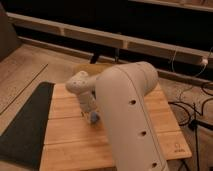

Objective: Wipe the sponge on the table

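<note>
The light wooden table point(70, 137) fills the lower middle of the camera view. My big white arm reaches over it from the lower right and hides much of its right side. The gripper point(90, 116) points down at the table's middle, just below the white wrist. A small blue-grey bit of the sponge point(93, 117) shows right at the gripper's tip, resting against the tabletop. The arm covers most of the sponge.
A dark grey mat point(22, 127) lies on the floor left of the table. Black cables point(192, 107) trail on the floor to the right. A long low shelf point(110, 40) runs along the back wall.
</note>
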`<state>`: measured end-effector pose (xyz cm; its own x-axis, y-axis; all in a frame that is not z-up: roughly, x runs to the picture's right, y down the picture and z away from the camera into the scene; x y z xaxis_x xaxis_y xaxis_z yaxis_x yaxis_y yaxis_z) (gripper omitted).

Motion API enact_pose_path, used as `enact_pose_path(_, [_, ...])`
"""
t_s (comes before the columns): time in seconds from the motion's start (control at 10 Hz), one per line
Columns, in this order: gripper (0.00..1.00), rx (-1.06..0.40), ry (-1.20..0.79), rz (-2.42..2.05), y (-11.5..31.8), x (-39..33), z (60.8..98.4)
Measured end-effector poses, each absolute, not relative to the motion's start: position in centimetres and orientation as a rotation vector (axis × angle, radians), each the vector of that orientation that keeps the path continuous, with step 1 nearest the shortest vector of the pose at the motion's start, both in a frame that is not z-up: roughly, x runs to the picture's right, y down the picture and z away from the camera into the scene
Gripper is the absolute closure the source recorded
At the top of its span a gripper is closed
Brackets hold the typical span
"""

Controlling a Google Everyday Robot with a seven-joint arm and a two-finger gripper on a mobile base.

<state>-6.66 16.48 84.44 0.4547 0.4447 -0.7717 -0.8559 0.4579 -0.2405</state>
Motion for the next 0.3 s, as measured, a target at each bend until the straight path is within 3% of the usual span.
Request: enact_pose_path(0.3, [0.20,-0.650,0.664,0.899,14.2,-7.8,83.1])
